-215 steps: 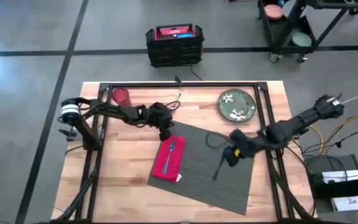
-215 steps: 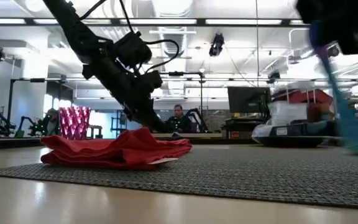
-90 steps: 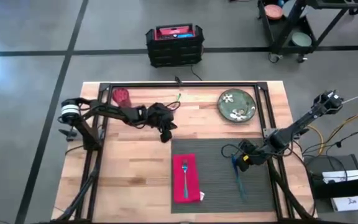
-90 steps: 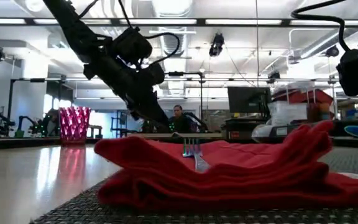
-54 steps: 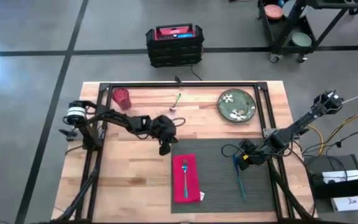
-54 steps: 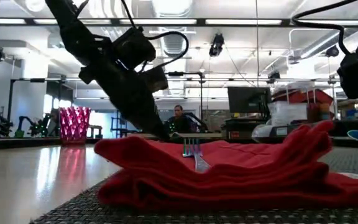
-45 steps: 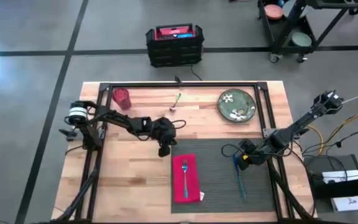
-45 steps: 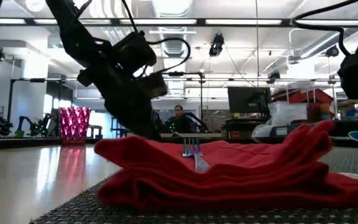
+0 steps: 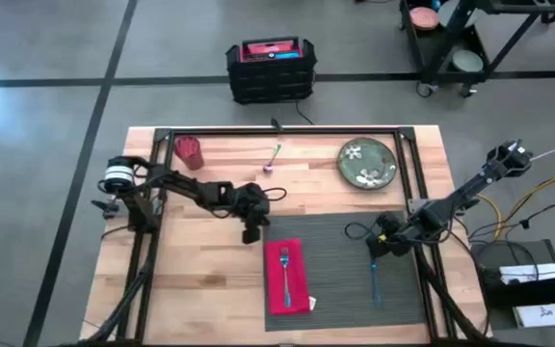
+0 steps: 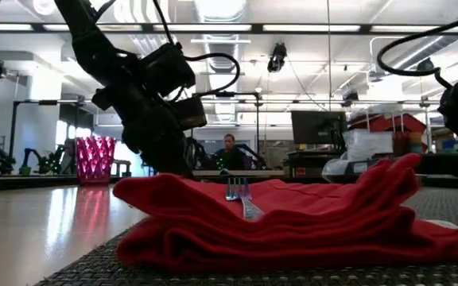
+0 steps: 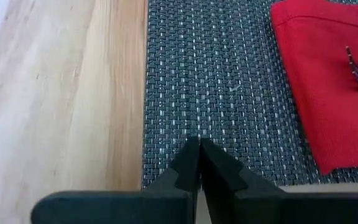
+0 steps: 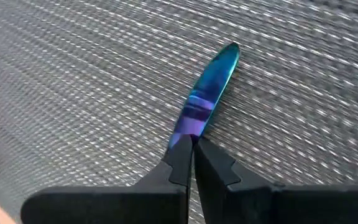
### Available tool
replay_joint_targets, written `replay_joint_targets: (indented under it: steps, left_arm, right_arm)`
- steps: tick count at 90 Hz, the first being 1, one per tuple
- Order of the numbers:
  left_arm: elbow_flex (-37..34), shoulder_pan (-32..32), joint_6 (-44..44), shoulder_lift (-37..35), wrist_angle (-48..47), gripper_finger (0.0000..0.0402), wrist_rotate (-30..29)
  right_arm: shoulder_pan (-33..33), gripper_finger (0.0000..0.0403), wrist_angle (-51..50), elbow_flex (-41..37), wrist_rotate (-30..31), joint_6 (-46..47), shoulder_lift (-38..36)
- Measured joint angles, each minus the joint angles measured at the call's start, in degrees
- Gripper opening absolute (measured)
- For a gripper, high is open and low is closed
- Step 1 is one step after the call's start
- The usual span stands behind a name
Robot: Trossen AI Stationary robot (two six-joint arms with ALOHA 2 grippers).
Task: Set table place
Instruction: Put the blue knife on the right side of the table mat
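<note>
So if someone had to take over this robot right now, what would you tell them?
Left gripper: shut, empty, at the placemat's far left corner.
Right gripper: shut at one end of the blue knife; whether it grips it is unclear.
Done: red napkin on the mat with the fork on top; knife on the mat's right side.
Left: green plate, red cup and a small utensil are off the mat.

One placemat (image 9: 340, 270) on the table (image 9: 191, 280), one red napkin (image 9: 288, 278), one fork (image 9: 285, 272) on it. One iridescent blue knife (image 9: 374, 273), one green plate (image 9: 367, 161), one red cup (image 9: 189, 151). One small utensil (image 9: 272, 158) I can't identify. Two arms, two grippers: left (image 9: 251, 231), right (image 9: 378, 243).
</note>
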Motion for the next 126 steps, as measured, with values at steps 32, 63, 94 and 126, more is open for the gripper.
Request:
replay_joint_targets:
  steps: [32, 63, 94, 126]
  left_arm:
    - [0.00, 0.04, 0.10, -0.02, 0.61, 0.0000, -0.04]
    - [-0.04, 0.04, 0.12, -0.02, 0.87, 0.0000, -0.09]
    - [-0.07, 0.11, 0.14, -0.47, 0.34, 0.0000, -0.35]
    - [-0.26, 0.33, 0.49, -4.71, -8.31, 0.0000, -5.85]
  right_arm:
    - [0.00, 0.0006, -0.96, 0.00, -0.14, -3.44, 0.00]
    - [-0.01, 0.0106, -3.08, 0.34, -1.22, -4.00, -1.67]
    - [-0.02, 0.0158, -7.36, 12.24, 4.28, -17.43, -2.96]
    - [-4.63, 0.0126, 15.73, 12.72, 6.21, -43.47, 21.48]
